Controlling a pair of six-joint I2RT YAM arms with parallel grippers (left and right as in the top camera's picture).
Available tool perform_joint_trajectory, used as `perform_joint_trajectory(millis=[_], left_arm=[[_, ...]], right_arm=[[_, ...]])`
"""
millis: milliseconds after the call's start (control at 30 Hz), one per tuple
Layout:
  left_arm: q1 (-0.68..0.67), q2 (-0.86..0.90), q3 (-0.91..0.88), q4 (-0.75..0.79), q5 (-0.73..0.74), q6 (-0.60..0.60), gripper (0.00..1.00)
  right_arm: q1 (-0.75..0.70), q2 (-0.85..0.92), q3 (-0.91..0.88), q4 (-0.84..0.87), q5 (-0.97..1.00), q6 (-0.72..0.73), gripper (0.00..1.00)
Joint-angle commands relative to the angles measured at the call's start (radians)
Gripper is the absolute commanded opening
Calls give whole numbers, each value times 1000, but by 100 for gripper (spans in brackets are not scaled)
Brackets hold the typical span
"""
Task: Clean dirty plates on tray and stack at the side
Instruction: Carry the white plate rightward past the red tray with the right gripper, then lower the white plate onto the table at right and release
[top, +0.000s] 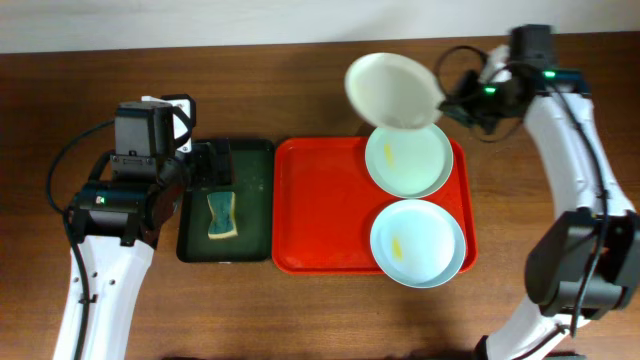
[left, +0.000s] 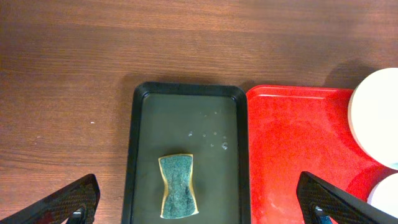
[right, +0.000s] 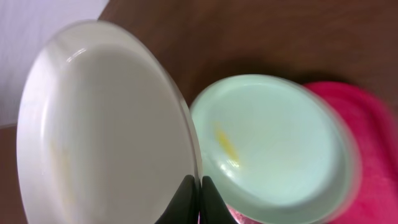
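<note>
Leftmost, the left gripper (left: 199, 210) hangs with its black fingers spread wide, gripping nothing. Between and just ahead of them lies a waisted sponge (left: 179, 186), its dark green scouring face up over a yellow foam body. It sits in a narrow dark green tray (left: 140, 155) of matte plastic, with a few water droplets beyond the sponge. Just to that gripper's right is the red tray (left: 292, 143), glossy plastic with a raised rim and rounded corners, edge to edge with the green one.

Farther right, the right gripper (right: 199, 198) has its fingers pinched on the rim of a cream-white plate (right: 106, 124). The plate is round, shallow and glossy, and is held tilted above the wooden table (top: 300, 90) at the red tray's far edge. Beneath that gripper a pale mint plate (right: 273, 149) with a yellow smear rests in the red tray. A second mint plate (top: 418, 242), also yellow-smeared, lies just beside it, reaching over the tray's near rim.
</note>
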Motion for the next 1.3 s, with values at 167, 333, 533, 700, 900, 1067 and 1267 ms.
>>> perform_joint_trajectory(millis=[167,333,533,700,900,1067,1267], left_arm=[[0,-5,9,1,4,-5,99],[0,-5,9,1,4,-5,99],[0,-5,9,1,4,-5,99],[0,-5,9,1,4,-5,99],[0,-5,9,1,4,-5,99],[0,-5,9,1,4,-5,99],[0,-5,9,1,4,-5,99]], right_arm=[[-297,-44,21,-122,-35,-127,4],[-444,-44,17,-190,-26,-163,4],[-467,-42,-16,-281,381,-162,4],[-454,-41,-125,-257,460,-153,4],[-454,-41,-270,-172,459,-150,4],[-454,-41,-320,-143,427,-173,4],[-454,-41,-319,-195,413,-219,61]])
